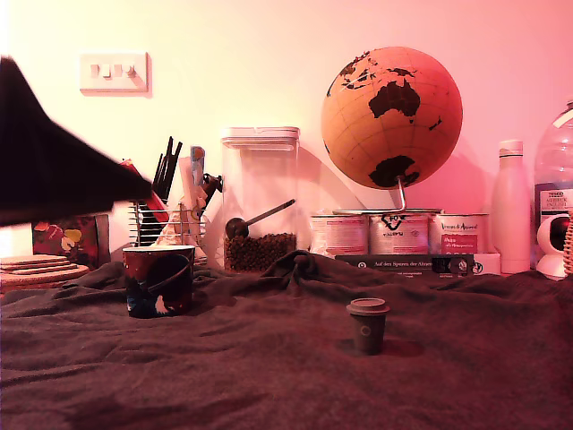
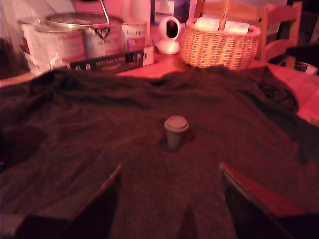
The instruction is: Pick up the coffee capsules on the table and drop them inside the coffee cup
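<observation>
Grey-brown cloth covers my desk, wrinkled all over. From the exterior view I see one capsule, dark grey-green with a paler rim, standing rim-up on the cloth toward that view's right. The cup, dark with red and white splashes, sits well apart from it on that view's left. A dark blurred shape, my arm, reaches in from the left edge above the cup; I cannot make out the tool there. Behind the cloth stand a clear canister with beans and a scoop, a wire holder of utensils, three tins, a globe and a white bottle.

From the wrist view, my tool is spread wide, with nothing between its two dark fingers. The capsule stands upright on the cloth ahead of the gap, clear of both fingers. Beyond it I see the tins, a wicker basket and a small white camera. The cup does not show here.
</observation>
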